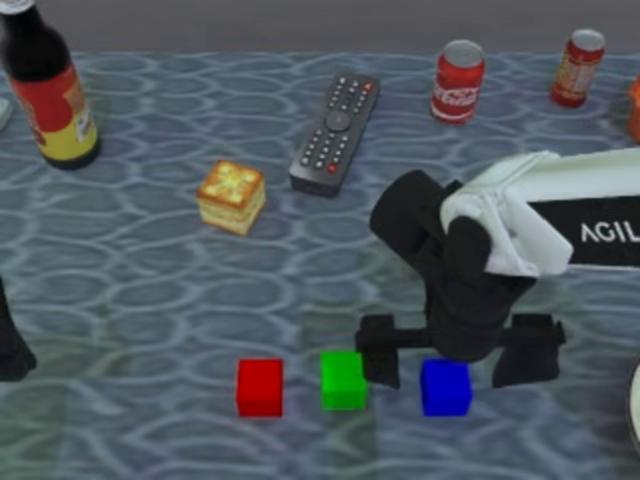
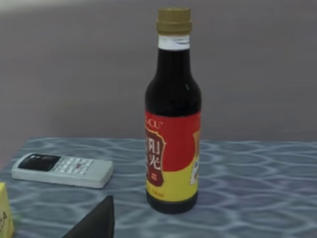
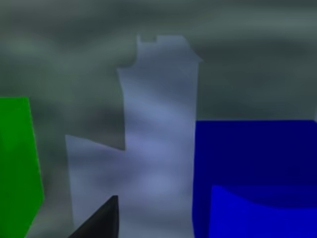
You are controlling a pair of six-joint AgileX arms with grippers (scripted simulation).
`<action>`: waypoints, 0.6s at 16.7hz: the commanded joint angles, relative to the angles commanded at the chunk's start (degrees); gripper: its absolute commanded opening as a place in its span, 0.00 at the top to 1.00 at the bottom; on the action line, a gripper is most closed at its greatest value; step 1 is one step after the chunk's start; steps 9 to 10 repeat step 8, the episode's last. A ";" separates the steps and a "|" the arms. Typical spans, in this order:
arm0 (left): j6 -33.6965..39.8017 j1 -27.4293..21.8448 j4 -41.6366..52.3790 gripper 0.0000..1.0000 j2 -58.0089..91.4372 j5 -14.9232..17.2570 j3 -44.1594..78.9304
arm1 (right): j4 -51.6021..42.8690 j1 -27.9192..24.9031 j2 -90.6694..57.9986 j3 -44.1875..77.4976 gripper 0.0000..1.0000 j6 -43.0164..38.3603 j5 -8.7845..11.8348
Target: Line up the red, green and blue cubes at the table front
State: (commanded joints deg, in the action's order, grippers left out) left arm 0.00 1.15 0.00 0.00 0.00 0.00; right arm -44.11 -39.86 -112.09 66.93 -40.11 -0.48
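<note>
The blue cube (image 1: pixel 445 387) sat at the front of the table (image 1: pixel 150 300), and it ended a row: the green cube (image 1: pixel 343 379) stood near it on its left, and the red cube (image 1: pixel 260 387) stood beyond the green one, further left, with small gaps between all three. The right gripper (image 1: pixel 457 364) hung over the blue cube with its fingers spread wide, one finger between the blue and green cubes and the other to the right of the blue cube; neither finger seemed to touch the cube, though the top view made that hard to judge. In the right wrist view the blue cube (image 3: pixel 255 173) filled one side and the green cube (image 3: pixel 17 163) the other.

Behind the blue cube and well apart from it lay a black remote control (image 1: pixel 335 132), with an orange-yellow patterned block (image 1: pixel 231 197) to the left of that. Two red cans (image 1: pixel 458 81) stood at the back, behind the blue cube. A dark sauce bottle (image 1: pixel 48 85) stood far back and far left of the blue cube; the left wrist view showed the same bottle (image 2: pixel 173 119) with a pale handset (image 2: pixel 62 170) lying just beside it.

The left gripper (image 1: pixel 12 345) was parked at the table's left edge, far left of the blue cube, and I could not tell how its fingers stood.
</note>
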 joint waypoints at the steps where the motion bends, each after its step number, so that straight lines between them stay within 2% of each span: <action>1: 0.00 0.00 0.00 0.00 0.00 0.00 0.00 | -1.40 -0.08 0.58 0.91 0.00 -0.04 -0.01; 6: 0.00 0.00 0.00 0.00 0.00 0.00 0.00 | -12.58 -0.40 5.18 6.68 0.00 0.00 0.03; 10: 0.00 0.00 0.00 0.00 0.00 0.00 0.00 | -14.04 -0.41 6.25 7.64 0.00 0.12 0.04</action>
